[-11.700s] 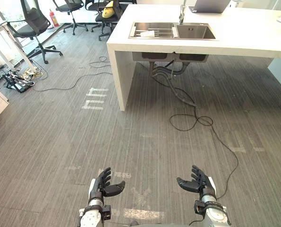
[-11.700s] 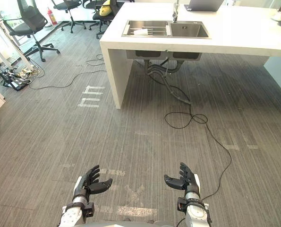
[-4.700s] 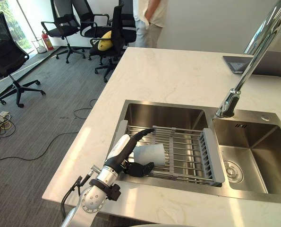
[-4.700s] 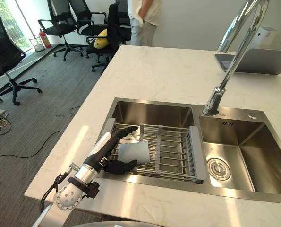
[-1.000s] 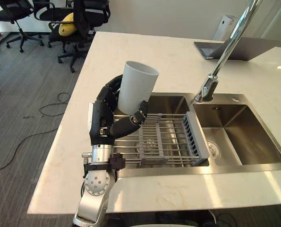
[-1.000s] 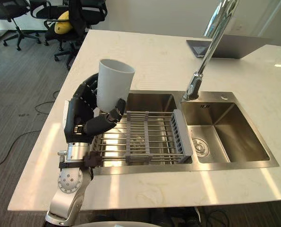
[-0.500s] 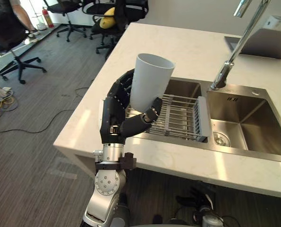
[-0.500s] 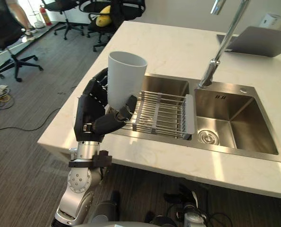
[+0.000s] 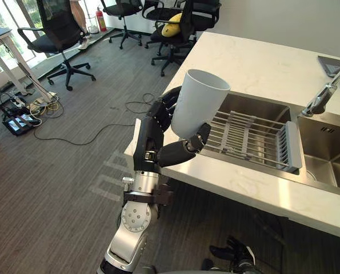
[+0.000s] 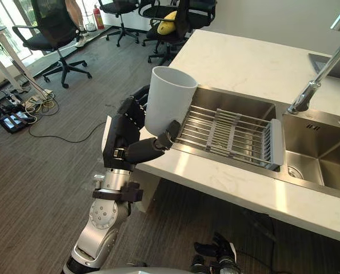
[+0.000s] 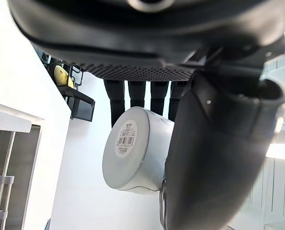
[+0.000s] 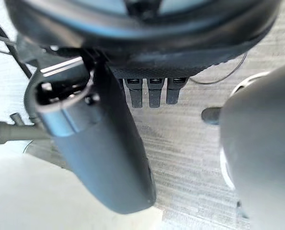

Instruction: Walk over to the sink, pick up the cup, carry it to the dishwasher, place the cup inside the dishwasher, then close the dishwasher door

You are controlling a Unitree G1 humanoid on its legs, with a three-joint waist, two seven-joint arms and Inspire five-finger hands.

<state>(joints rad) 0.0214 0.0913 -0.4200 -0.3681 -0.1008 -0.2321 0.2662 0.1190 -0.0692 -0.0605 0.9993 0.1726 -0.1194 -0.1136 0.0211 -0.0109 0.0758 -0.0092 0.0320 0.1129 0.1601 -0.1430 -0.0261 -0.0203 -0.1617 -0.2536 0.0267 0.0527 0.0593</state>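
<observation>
My left hand (image 9: 151,141) is raised in front of me, shut on a tall white cup (image 9: 197,104) that stands upright, mouth up. In the left wrist view the fingers (image 11: 143,97) and thumb (image 11: 214,148) wrap the cup (image 11: 132,149) from both sides, and its labelled base faces the camera. The steel sink (image 9: 245,107) with a grey wire rack (image 9: 254,136) lies in the white counter (image 9: 244,63) just past the cup to the right. My right hand (image 9: 234,253) hangs just below counter height, fingers (image 12: 150,92) straight and holding nothing.
A faucet (image 9: 324,97) stands at the sink's right. Black office chairs (image 9: 61,40), a yellow object on a seat (image 9: 170,28), a fire extinguisher (image 9: 101,20) and floor cables with a power strip (image 9: 21,117) lie to the left. A person's legs (image 9: 78,14) show by the chairs.
The camera has turned left and away from the counter, so the sink now sits further right. The left hand has closed on the cup and risen.
</observation>
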